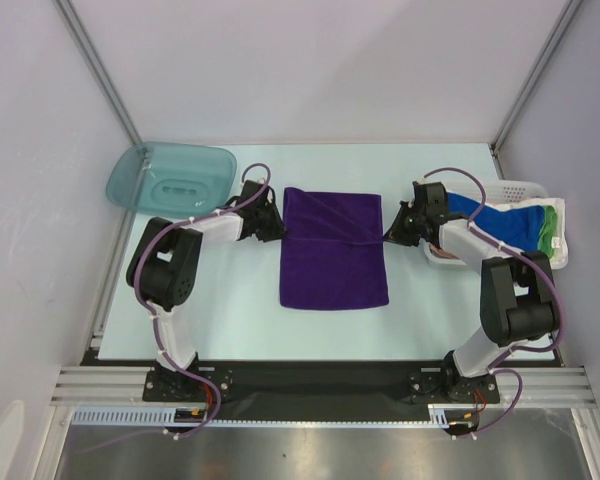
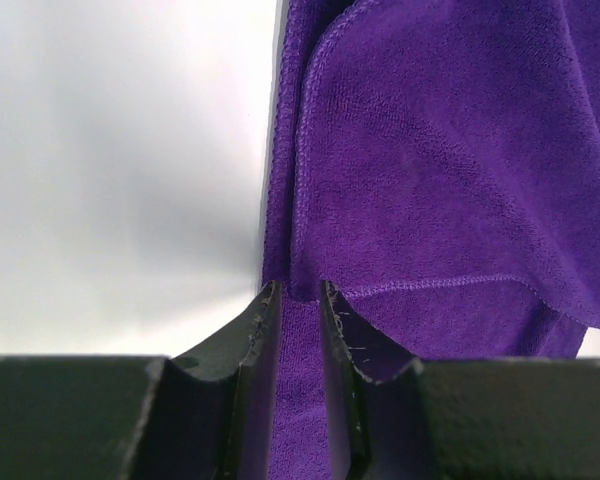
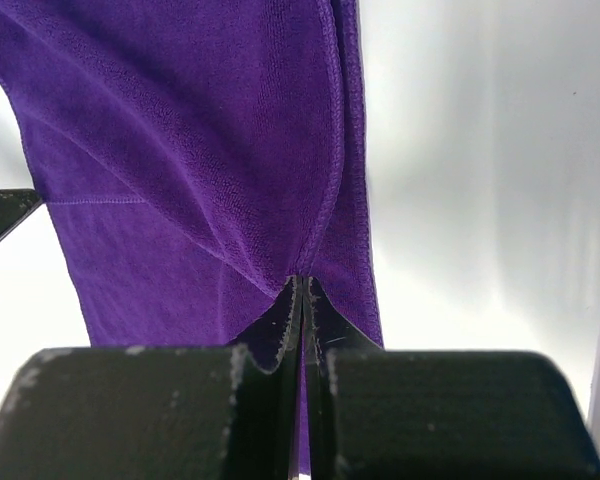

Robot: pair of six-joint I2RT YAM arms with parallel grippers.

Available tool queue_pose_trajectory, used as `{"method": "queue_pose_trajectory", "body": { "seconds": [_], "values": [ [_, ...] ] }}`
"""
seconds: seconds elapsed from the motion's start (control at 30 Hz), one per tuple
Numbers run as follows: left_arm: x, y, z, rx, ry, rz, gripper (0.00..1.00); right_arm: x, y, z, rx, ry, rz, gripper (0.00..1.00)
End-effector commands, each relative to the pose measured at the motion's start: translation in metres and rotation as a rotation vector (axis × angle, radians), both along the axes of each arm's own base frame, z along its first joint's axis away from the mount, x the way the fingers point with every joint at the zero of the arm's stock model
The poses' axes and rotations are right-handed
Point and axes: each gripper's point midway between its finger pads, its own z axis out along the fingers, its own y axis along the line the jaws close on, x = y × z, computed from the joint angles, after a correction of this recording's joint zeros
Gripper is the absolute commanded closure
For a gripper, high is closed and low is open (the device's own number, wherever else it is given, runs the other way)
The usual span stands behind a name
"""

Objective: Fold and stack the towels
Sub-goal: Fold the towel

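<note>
A purple towel [image 1: 333, 250] lies in the middle of the table, its far part doubled over. My left gripper [image 1: 277, 229] is at the towel's left edge. In the left wrist view [image 2: 298, 290] its jaws stand a little apart, with a corner of the towel [image 2: 430, 150] between the tips, not yet pinched. My right gripper [image 1: 389, 236] is at the towel's right edge. In the right wrist view [image 3: 303, 281] its jaws are almost together, clamped on the towel's hemmed edge [image 3: 230, 130]. The cloth drapes up to my right gripper.
A white basket [image 1: 521, 189] at the right holds a blue towel [image 1: 500, 222] and a green towel [image 1: 550, 226]. A teal plastic tub [image 1: 170, 177] sits at the back left. Grey walls and frame posts enclose the table.
</note>
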Motion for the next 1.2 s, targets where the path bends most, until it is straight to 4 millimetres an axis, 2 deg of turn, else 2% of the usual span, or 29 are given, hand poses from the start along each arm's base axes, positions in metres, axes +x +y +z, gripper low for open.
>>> {"method": "queue_pose_trajectory", "body": {
  "seconds": [0.0,0.33,0.53,0.67,0.83,0.97,1.17],
  "values": [
    [0.013,-0.011,0.013,-0.033,-0.041,-0.006,0.73,0.010,0.000,0.007,0.007,-0.038,-0.008,1.00],
    [0.016,-0.013,0.014,-0.038,-0.043,-0.006,0.78,0.010,0.001,0.004,0.010,-0.033,-0.005,1.00],
    [0.020,-0.016,0.020,-0.045,-0.056,-0.009,0.89,0.010,0.000,0.005,0.007,-0.034,-0.005,1.00],
    [0.022,-0.017,0.022,-0.047,-0.057,-0.014,1.00,0.010,-0.001,0.005,0.006,-0.034,-0.006,1.00],
    [0.022,-0.017,0.038,-0.057,-0.085,-0.021,1.00,0.012,-0.003,0.008,0.008,-0.037,-0.011,1.00],
    [0.023,-0.014,0.066,-0.062,-0.137,-0.025,0.99,0.016,-0.004,0.011,0.004,-0.042,-0.015,1.00],
    [0.017,-0.001,0.092,-0.076,-0.166,-0.016,1.00,0.017,-0.008,0.016,-0.018,-0.049,-0.022,1.00]
  ]
}}
